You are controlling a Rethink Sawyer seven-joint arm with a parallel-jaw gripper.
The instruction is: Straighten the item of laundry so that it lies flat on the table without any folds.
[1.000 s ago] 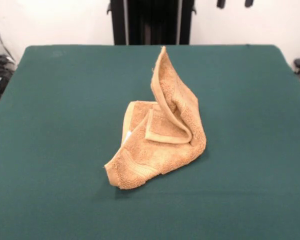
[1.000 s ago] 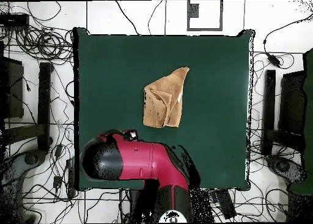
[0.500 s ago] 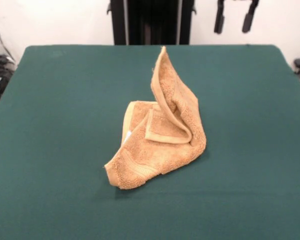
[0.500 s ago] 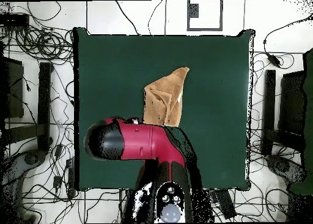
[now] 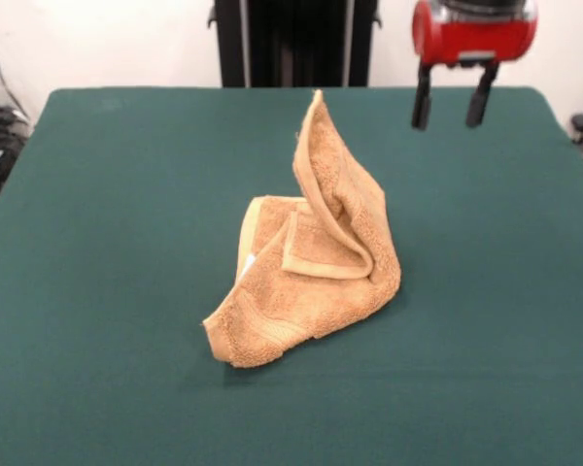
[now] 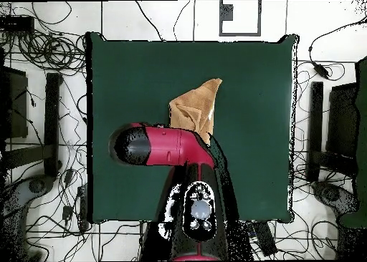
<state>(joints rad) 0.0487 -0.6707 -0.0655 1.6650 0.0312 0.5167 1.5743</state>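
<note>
The small golden-tan terry hand towel (image 5: 306, 257) lies crumpled near the centre of the large bench covered in dark green cloth (image 5: 107, 243), one corner standing up as a tapering peak toward the upper middle of the front view while the rest is doubled over itself in a low heap with a hemmed flap turned back on top. A trace of white, possibly the tag, shows at the heap's left edge. The gripper (image 5: 450, 95) of the red and black arm (image 6: 168, 146) hangs in the upper right of the front view, its two dark fingers spread apart and holding nothing, well clear of the cloth and above the bench surface. In the overhead view the arm covers the lower edge of the towel (image 6: 195, 112), and the gripper itself is hidden under the wrist, left of the towel. Judged risks: because the layers are stacked, a pinch taken on the heap could catch two or more thicknesses at once, and pulling would then drag the whole bundle across the bench instead of opening it. A grasp on the standing peak could topple it onto the flap and add a fold. A descent too deep might press the fingers into the bench cloth and snag it. Which hem belongs to which layer cannot be told from these views, so the choice of corner is itself uncertain.
</note>
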